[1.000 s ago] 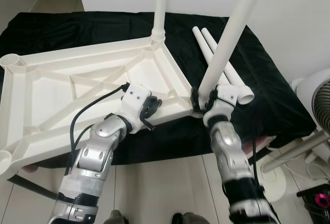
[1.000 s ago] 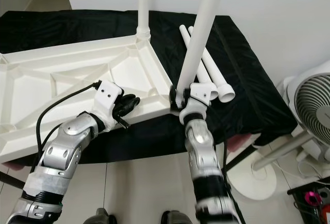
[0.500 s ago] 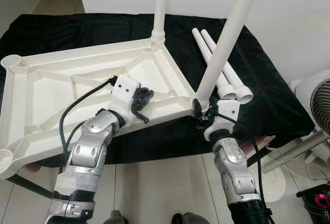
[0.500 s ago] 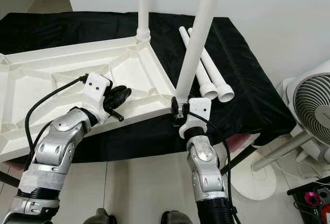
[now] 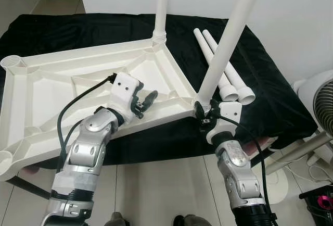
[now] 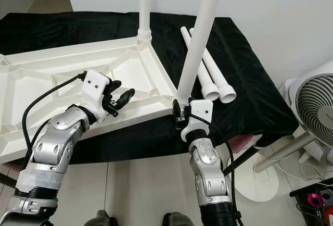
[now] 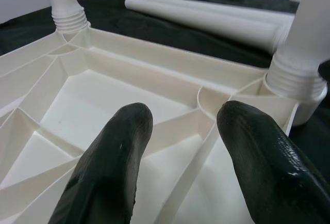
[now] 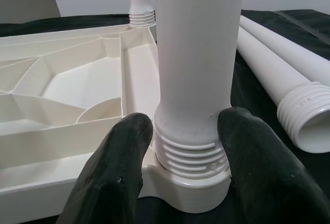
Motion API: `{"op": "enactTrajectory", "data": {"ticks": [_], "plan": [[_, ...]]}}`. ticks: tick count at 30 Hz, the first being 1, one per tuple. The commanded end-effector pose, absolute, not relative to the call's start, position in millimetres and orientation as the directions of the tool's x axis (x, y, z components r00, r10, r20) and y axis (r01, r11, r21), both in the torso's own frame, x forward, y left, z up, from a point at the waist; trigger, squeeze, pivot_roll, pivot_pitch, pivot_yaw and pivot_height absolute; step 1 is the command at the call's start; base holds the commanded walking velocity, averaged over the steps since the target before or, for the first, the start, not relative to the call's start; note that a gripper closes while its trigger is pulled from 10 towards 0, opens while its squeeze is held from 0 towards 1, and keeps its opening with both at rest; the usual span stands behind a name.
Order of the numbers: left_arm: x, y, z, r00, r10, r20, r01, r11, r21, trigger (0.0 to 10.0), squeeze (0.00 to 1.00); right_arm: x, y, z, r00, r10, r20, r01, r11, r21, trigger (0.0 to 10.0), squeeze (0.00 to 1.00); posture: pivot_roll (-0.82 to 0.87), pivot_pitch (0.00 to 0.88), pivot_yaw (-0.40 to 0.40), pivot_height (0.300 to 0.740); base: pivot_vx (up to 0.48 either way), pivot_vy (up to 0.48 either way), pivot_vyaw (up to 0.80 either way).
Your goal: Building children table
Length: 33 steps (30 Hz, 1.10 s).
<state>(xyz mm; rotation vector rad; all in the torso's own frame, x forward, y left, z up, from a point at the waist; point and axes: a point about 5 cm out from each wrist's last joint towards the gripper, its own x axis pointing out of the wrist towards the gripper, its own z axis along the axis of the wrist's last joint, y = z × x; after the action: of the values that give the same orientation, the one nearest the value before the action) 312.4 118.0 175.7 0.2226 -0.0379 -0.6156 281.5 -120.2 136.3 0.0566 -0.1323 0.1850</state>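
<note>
Right wrist view shows my right gripper [image 8: 178, 177] fingers clamping the near leg [image 8: 196, 53]; left gripper [image 6: 120, 98] fingers spread over the tabletop [image 5: 47, 85].

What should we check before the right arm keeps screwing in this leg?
1. Right tool closed on the leg at its threaded base: ok.
2. Threads fully seated in the corner socket: not ok, several still show.
3. Leg square to the tabletop: ok.
4. Left tool steadying the tabletop: not ok, open and above the ribs.
5. Far leg mounted: ok.
6. Spare legs within reach on the cloth: ok.
</note>
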Motion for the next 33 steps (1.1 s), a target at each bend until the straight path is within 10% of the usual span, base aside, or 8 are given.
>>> {"op": "enactTrajectory", "data": {"ticks": [1, 33], "plan": [[313.3, 121.1, 165.4, 0.846, -0.528, -0.072, 0.528, 0.813, 0.245, 10.0, 0.00, 280.6, -114.2, 138.9, 0.966, 0.218, 0.141, -0.228, 0.972, 0.057, 10.0, 0.00, -0.01, 0.052, -0.032, 0.740, 0.000, 0.000, 0.00], [341.3, 146.7, 154.9, 0.939, -0.259, -0.225, 0.323, 0.891, 0.320, 10.0, 0.00, 285.9, -105.8, 153.4, 0.936, 0.255, 0.242, -0.286, 0.953, 0.103, 10.0, 0.00, -0.03, 0.077, -0.021, 0.740, 0.000, 0.000, 0.00]]}}
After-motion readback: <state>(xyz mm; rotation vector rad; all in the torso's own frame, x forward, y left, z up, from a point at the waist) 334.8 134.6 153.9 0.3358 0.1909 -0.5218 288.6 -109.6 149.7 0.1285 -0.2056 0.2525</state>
